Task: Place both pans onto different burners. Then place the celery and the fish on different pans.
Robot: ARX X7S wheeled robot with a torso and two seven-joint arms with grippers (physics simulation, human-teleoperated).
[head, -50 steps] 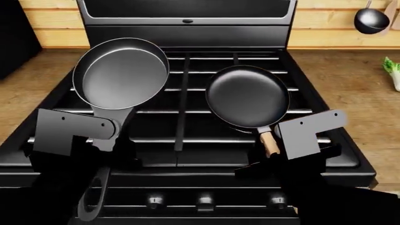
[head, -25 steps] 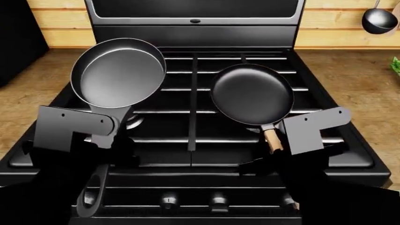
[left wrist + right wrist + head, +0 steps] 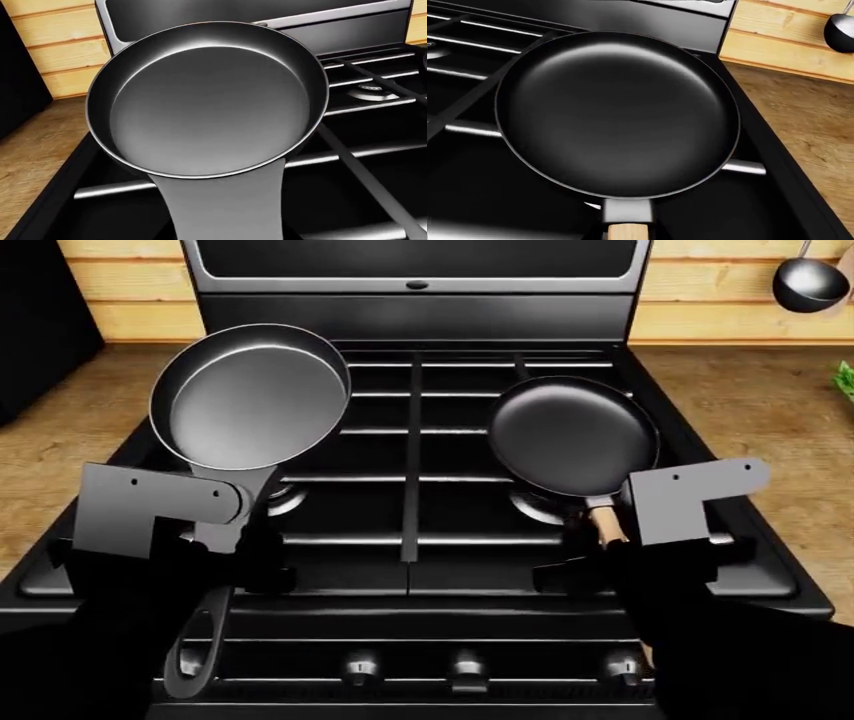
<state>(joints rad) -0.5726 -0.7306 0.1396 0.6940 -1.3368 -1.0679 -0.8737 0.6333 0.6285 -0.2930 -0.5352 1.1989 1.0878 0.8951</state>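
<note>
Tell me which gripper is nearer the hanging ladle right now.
Right. The right gripper holds the wooden-handled pan on the stove's right side, below the ladle on the wall. The left gripper is across the stove, much farther.

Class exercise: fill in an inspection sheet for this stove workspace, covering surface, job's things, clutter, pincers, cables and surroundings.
Surface: black stove with bar grates; wooden counter on both sides.
Job's things: loop-handled pan over the stove's left side; wooden-handled pan over the right side; green sliver at the right edge, probably the celery; fish not seen.
Clutter: ladle hanging on the wall.
Pincers: left pincer and right pincer each at a pan handle; fingers hidden.
Cables: nothing seen.
Surroundings: wooden plank wall.
</note>
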